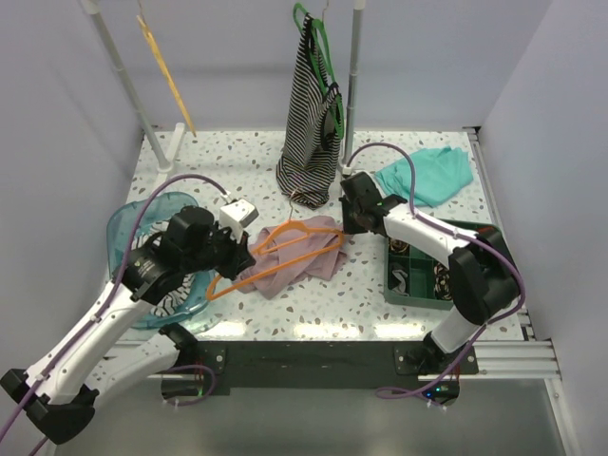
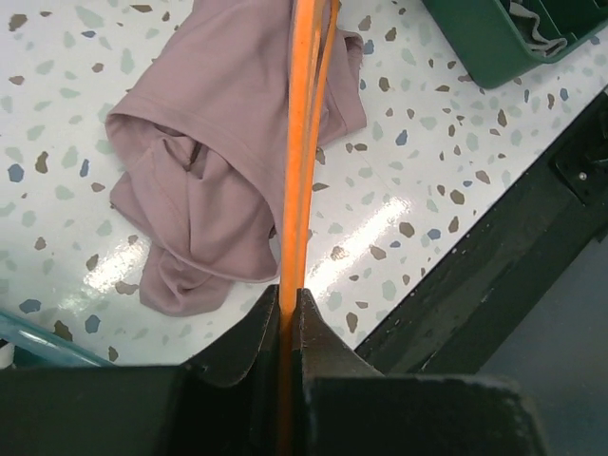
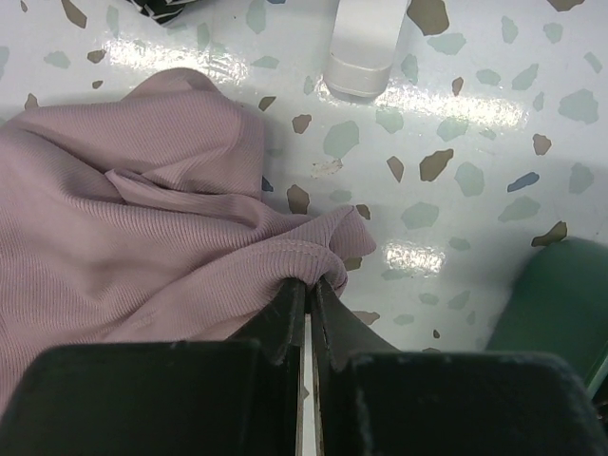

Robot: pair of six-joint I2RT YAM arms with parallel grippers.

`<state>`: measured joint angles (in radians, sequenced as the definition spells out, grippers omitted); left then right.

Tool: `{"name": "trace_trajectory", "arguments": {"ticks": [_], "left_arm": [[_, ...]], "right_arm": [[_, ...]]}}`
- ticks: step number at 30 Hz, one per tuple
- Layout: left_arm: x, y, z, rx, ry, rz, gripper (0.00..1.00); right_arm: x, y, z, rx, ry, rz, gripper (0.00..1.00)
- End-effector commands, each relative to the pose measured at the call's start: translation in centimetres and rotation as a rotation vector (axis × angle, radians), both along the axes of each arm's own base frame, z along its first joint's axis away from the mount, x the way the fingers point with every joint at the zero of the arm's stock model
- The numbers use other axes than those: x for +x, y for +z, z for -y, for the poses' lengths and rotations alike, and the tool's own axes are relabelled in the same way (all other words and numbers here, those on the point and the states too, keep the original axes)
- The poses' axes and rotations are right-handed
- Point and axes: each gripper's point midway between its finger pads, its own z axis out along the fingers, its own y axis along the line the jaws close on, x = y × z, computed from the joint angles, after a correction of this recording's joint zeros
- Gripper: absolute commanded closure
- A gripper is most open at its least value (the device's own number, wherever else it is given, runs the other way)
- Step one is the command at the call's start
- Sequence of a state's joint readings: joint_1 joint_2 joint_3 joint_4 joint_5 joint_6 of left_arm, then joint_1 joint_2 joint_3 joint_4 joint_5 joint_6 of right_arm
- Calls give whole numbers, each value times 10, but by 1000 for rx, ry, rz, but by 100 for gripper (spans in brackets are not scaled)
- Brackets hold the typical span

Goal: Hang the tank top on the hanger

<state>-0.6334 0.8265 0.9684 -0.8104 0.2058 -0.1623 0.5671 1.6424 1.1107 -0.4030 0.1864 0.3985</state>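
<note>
The mauve tank top lies crumpled on the speckled table, with the thin orange hanger held in the air above it. My left gripper is shut on the hanger's left part. In the left wrist view the orange bars run from between the jaws over the tank top, and the left gripper is pinched on them. My right gripper is at the top's right edge. In the right wrist view the right gripper is shut on a folded hem of the tank top.
A striped top on a green hanger hangs from the back rail. Right of it lies a teal cloth. A green divided bin sits under the right arm, a clear blue bowl under the left. A yellow hanger hangs at the back left.
</note>
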Motion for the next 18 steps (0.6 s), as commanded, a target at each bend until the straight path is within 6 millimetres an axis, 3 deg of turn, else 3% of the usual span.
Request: {"name": "trace_trajectory", "arguments": {"ticks": [1, 10, 18], "left_arm": [[21, 26, -9, 14, 80, 120, 100], [23, 35, -5, 3, 67, 126, 100], [22, 40, -4, -7, 56, 133, 100]], "right_arm": [[-3, 13, 0, 20, 21, 19, 100], [-12, 12, 18, -53, 13, 20, 100], [-6, 32, 19, -82, 25, 56, 100]]}}
